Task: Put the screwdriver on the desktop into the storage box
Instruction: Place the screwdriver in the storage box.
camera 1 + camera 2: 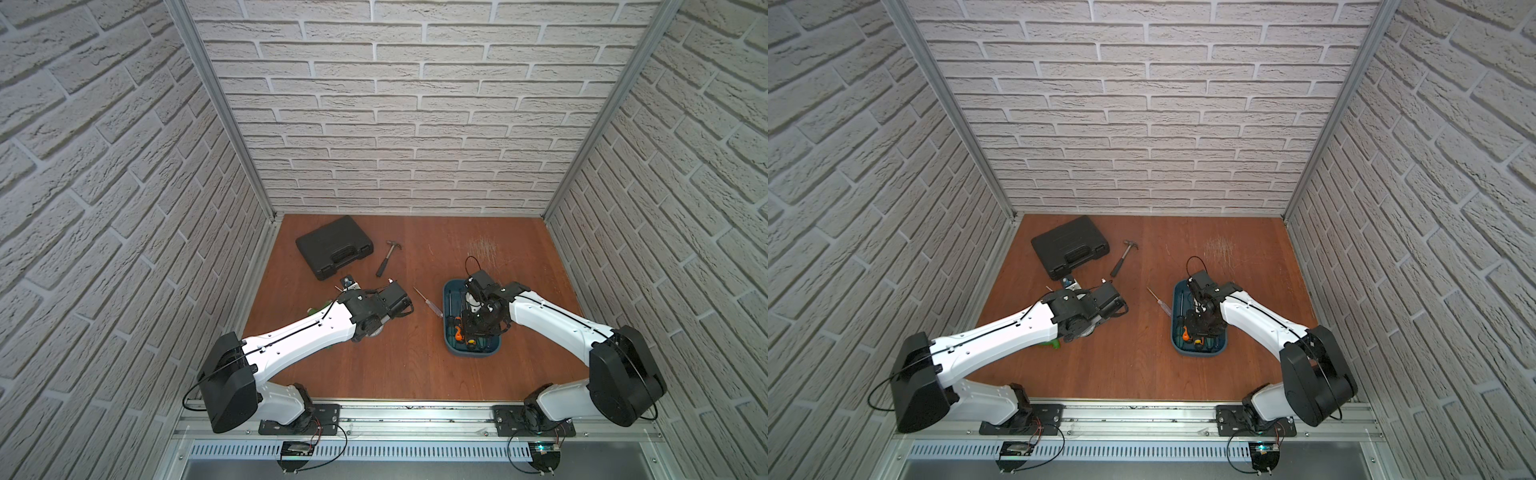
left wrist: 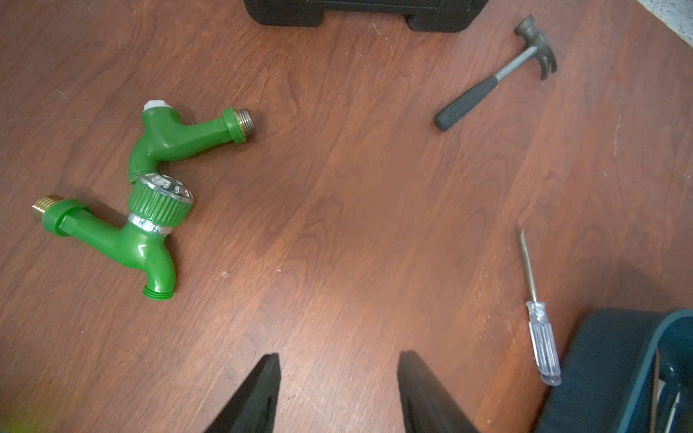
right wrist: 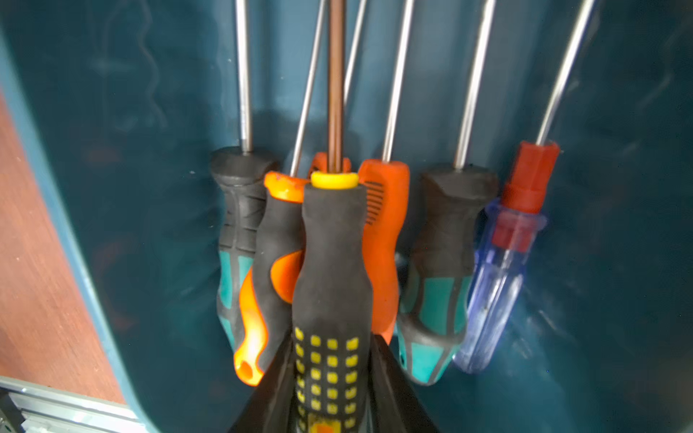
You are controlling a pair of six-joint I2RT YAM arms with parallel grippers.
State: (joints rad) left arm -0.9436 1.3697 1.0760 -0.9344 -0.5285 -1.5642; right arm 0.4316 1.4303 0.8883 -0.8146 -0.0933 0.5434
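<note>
A slim screwdriver with a clear handle lies on the desktop, just left of the storage box; the left wrist view shows this screwdriver beside the box's dark teal wall. My left gripper hovers open over bare wood, empty. My right gripper is down inside the box, its fingers against both sides of a black-and-yellow screwdriver handle. That handle rests on top of several other screwdrivers lying in the box.
A black tool case and a hammer lie at the back left. Two green plastic taps lie under my left arm. A pale scratched patch marks the wood behind the box.
</note>
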